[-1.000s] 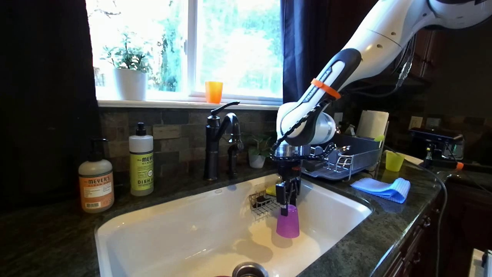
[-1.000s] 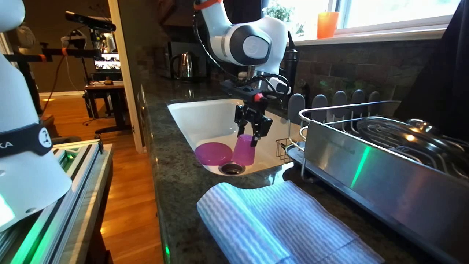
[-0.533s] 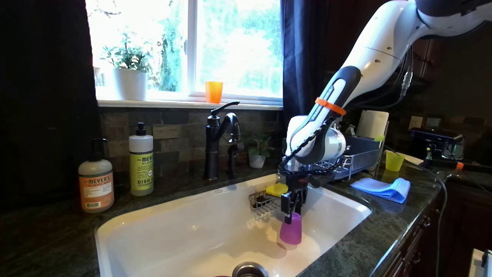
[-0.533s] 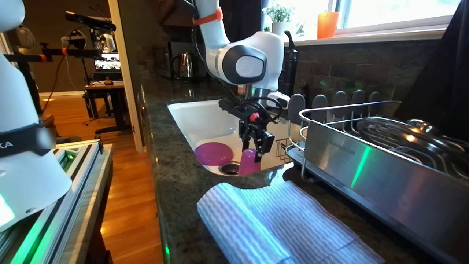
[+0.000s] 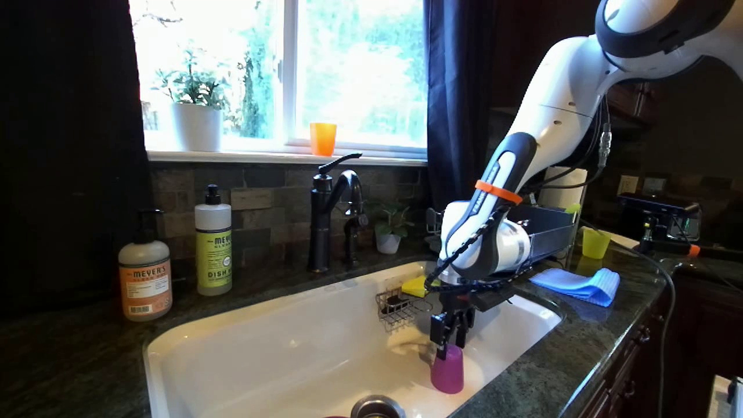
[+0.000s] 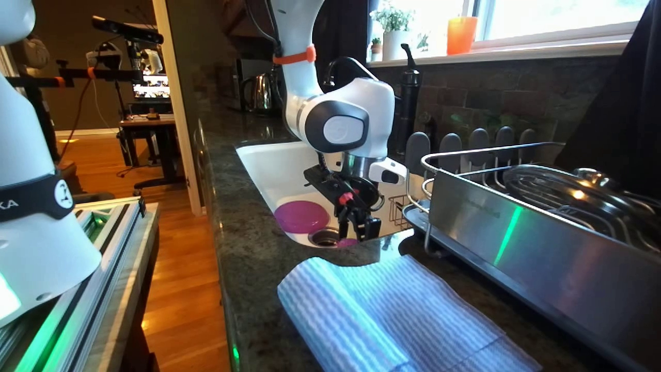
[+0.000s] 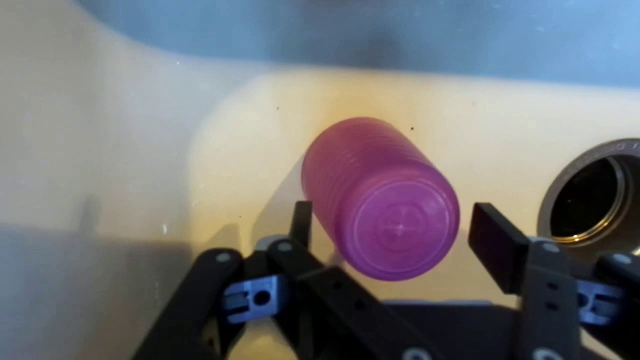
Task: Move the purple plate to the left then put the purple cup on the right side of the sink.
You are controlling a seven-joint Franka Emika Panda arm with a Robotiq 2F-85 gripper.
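The purple cup (image 5: pixel 448 376) stands upside down on the floor of the white sink (image 5: pixel 261 348), near its right end in this exterior view. In an exterior view only a sliver of the cup (image 6: pixel 348 242) shows behind the counter edge. My gripper (image 5: pixel 453 347) points down around the cup's base. In the wrist view my gripper (image 7: pixel 391 227) is open, with a finger on each side of the cup (image 7: pixel 400 225) and gaps beside it. The purple plate (image 6: pixel 302 217) lies in the sink beside the drain, apart from the cup.
The drain (image 5: pixel 377 407) is beside the cup. A wire caddy (image 5: pixel 397 310) with a yellow sponge (image 5: pixel 415 286) hangs on the sink wall. A dark faucet (image 5: pixel 319 226) stands behind. A dish rack (image 6: pixel 516 222) and blue cloth (image 6: pixel 403 310) lie on the counter.
My gripper has carried the purple cup down and toward the sink's near right side. The cup now rests on the sink floor and the fingers stand apart from it. The plate has not moved.
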